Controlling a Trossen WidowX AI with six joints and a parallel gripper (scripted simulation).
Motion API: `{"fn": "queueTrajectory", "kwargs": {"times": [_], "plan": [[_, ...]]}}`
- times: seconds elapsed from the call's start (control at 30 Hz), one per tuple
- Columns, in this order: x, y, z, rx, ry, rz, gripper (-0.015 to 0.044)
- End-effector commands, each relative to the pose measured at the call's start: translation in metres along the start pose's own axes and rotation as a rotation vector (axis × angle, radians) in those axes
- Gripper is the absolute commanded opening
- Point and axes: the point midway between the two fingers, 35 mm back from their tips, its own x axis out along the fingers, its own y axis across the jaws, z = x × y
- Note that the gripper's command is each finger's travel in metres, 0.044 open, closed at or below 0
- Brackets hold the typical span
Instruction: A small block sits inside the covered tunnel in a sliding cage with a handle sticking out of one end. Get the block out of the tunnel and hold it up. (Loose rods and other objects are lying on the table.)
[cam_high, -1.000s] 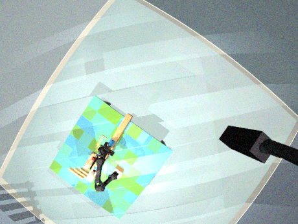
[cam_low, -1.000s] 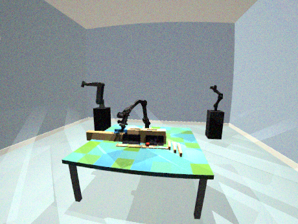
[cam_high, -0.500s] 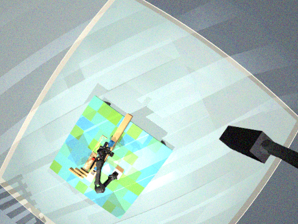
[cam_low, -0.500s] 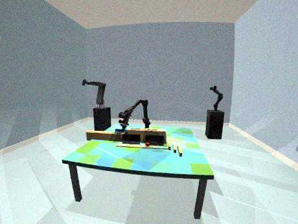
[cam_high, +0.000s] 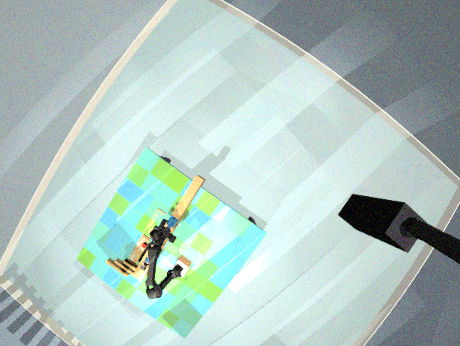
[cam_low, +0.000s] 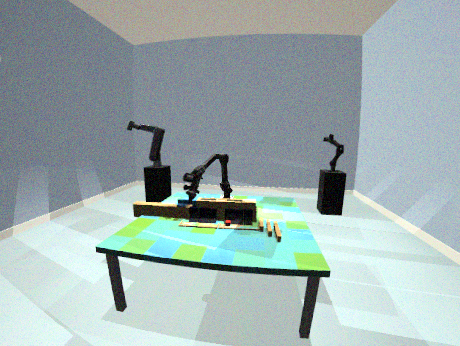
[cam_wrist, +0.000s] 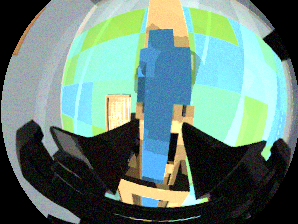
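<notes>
"What does the top view give you?"

"A wooden tunnel (cam_high: 139, 253) (cam_low: 237, 204) on the patterned worktop (cam_high: 172, 172) (cam_low: 215, 255) (cam_wrist: 220, 62), partly under the arm. A long wooden bar (cam_high: 190, 196) (cam_low: 160, 210) (cam_wrist: 167, 12) reaches out at one end, near a blue piece (cam_high: 173, 221) (cam_low: 185, 203) (cam_wrist: 167, 75). A small red piece (cam_high: 144, 245) (cam_low: 228, 222) shows beside the arm."

"And from outside?"

"The tunnel's side has dark openings, and the red piece shows low at that side. Whether it's the block, or whether the cage holds anything, I cannot tell. The fingers (cam_high: 161, 233) (cam_low: 190, 198) point down by the blue piece, well along from the red one. Three loose rods (cam_high: 120, 267) (cam_low: 269, 228) lie past the tunnel's other end."

"The wrist?"

"Fingers partly open, one on each side of the blue piece's lower part, gripping nothing. I can't make out the red piece there."
</notes>
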Motion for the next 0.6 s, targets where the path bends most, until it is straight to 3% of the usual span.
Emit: {"fn": "queueTrajectory", "kwargs": {"times": [0.0,0.13,0.57], "plan": [[-0.014,0.005,0.009,-0.012,0.015,0.011,0.0341],[-0.032,0.008,0.014,-0.025,0.052,0.012,0.0440],[-0.017,0.010,0.042,-0.028,0.056,0.013,0.0440]]}}
